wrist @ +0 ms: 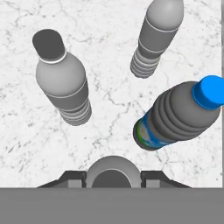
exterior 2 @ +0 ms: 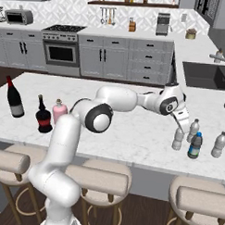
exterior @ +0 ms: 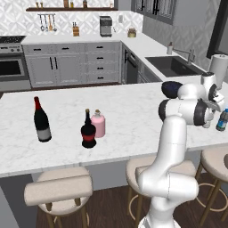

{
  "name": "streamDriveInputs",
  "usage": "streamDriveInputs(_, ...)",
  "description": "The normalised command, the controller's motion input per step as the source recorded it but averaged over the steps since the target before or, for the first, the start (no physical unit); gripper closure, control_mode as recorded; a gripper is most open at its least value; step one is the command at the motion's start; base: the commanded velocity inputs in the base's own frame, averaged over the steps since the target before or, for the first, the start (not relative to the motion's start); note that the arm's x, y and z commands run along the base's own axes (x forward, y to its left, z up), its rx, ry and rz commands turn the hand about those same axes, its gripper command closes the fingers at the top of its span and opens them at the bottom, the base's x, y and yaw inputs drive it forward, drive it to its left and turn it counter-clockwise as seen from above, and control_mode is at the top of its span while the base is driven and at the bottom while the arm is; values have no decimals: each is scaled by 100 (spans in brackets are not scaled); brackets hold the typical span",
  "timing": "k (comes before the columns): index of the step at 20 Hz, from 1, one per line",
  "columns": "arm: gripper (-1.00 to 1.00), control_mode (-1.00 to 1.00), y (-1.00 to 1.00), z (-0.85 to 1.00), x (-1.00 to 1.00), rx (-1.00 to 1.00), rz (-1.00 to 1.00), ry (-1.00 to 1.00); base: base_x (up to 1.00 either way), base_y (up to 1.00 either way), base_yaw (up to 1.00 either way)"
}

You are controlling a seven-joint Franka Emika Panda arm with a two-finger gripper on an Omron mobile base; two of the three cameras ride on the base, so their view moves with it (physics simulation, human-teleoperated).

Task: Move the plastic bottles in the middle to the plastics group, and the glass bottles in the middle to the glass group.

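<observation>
The gripper (exterior 2: pixel 180 128) hangs over the right end of the marble island (exterior 2: pixel 132 129), its fingers around a clear bottle (exterior 2: pixel 178 138) that stands upright on the top. In the hand view that bottle (wrist: pixel 112 173) sits between the two fingertips (wrist: pixel 72 178). Just beside the held bottle stand another clear bottle (exterior 2: pixel 193 130) and the dark bottle with a blue cap (exterior 2: pixel 195 145); a third clear bottle (exterior 2: pixel 219 144) stands a little farther right. Well apart, toward the island's left end, the pink bottle (exterior 2: pixel 59 111) stands touching or nearly touching the squat dark bottle with a red label (exterior 2: pixel 43 117), with the tall wine bottle (exterior 2: pixel 14 99) farther left.
</observation>
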Motion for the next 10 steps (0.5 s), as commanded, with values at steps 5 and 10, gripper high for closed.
streamDriveInputs(5, -100, -100, 0, 0, 0, 0, 0, 0, 0, 0, 0)
streamDriveInputs(10, -100, -100, 0, 0, 0, 0, -1, 0, 0, 0, 0)
